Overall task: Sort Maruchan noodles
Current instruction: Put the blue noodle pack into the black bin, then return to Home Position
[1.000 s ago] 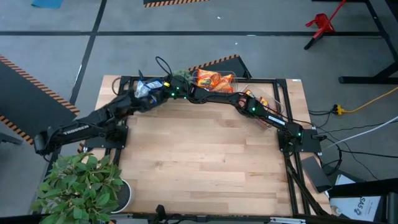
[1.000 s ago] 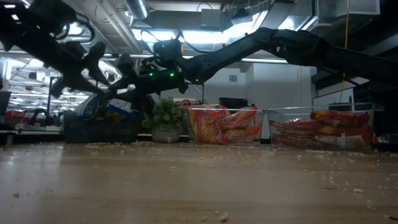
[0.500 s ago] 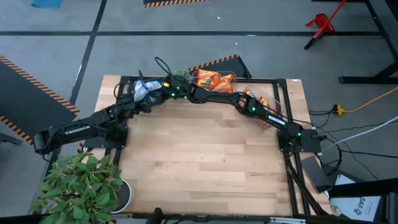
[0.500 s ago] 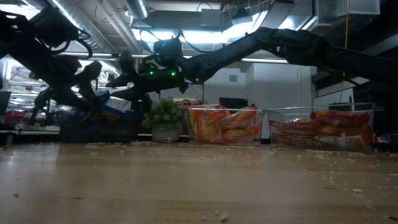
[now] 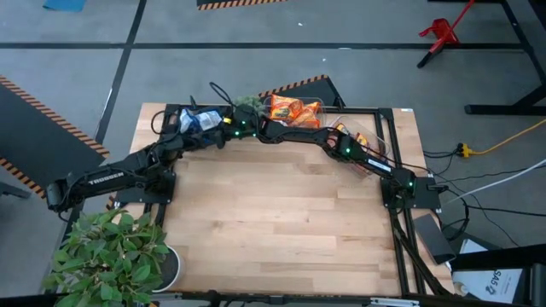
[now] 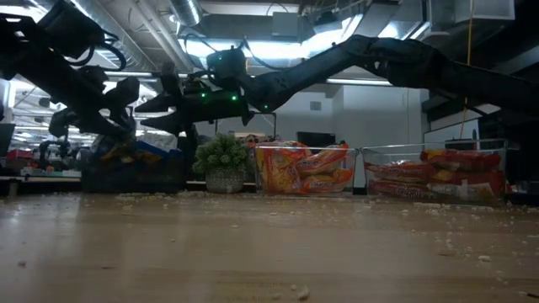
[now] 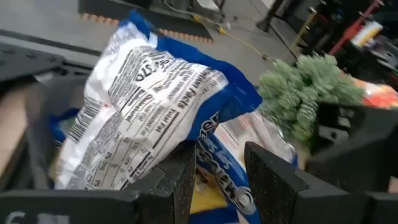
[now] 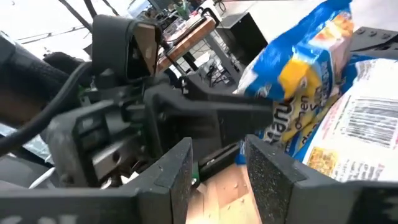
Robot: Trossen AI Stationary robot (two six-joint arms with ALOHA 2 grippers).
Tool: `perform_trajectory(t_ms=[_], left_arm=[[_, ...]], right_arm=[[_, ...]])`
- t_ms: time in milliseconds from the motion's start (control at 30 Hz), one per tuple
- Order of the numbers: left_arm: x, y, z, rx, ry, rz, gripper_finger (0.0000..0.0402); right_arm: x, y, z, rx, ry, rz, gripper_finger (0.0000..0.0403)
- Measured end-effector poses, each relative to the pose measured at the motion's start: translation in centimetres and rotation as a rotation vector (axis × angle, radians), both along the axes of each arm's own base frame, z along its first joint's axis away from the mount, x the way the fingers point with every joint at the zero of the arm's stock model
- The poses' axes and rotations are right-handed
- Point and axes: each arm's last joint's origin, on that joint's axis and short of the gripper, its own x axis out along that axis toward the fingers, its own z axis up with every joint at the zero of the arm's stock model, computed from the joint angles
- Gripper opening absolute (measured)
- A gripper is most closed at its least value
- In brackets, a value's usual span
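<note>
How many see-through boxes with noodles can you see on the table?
2: one mid-back with orange packets; one on the right with red packets. Others may be hidden.

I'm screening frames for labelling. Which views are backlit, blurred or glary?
Low view: backlit by bright ceiling lights, so both arms read as silhouettes and the near wooden tabletop is soft. Left wrist view: the blue-and-white glossy ramen packet is slightly blurred and the small green plant soft. Right wrist view: blurred throughout. High view: evenly lit.
</note>
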Motion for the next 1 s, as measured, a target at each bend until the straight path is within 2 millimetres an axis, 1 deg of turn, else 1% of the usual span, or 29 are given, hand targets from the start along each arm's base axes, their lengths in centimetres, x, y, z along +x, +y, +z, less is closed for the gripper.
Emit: perform_trajectory(t_ms=[133,233,333,467,567,667,733,800,867,933,1000], left_arm=[[0.0,0.0,0.1,0.014,-0.002,0.017,0.0133],[0.0,0.0,0.1,0.015,-0.004,0.024,0.0133],[0.1,0.0,0.3,-0.003,-0.084,0.005,0.0133],[0.6,0.0,1.8,0.05,-0.231,-0.108,0.0133],[0.8,-0.2,3.3,0.119,-0.359,-0.211,0.0133],[0.7,-0.6,5.3,0.218,-0.542,-0.337,0.0133],[0.4,-1.2,6.9,0.325,-0.653,-0.48,0.0133],[-0.2,-2.0,8.5,0.46,-0.756,-0.644,0.0133],[-0.9,-3.0,10.0,0.608,-0.838,-0.832,0.0133],[-1.7,-3.9,10.9,0.719,-0.899,-0.999,0.0133],[-2.4,-4.6,11.4,0.733,-0.949,-1.098,0.0133]], right_arm=[[-0.1,0.1,0.3,0.003,0.007,0.017,0.0133],[-0.3,0.1,1.5,-0.005,-0.006,0.033,0.0133],[-0.8,-0.1,3.7,-0.037,-0.033,0.037,0.0133],[-2.1,-0.9,7.2,-0.073,-0.037,0.04,0.0133],[-3.5,-1.5,10.3,-0.08,-0.047,0.083,0.0133],[-5.5,-2.4,14.0,-0.022,-0.084,0.18,0.0133],[-7.3,-3.0,16.7,0.013,-0.119,0.296,0.0133],[-9.3,-3.2,19.6,-0.005,-0.157,0.446,0.0133],[-11.6,-2.9,22.9,-0.06,-0.201,0.59,0.0133],[-14.2,-1.8,26.3,-0.142,-0.249,0.739,0.0133],[-17.0,-0.6,29.4,-0.22,-0.286,0.867,0.0134]])
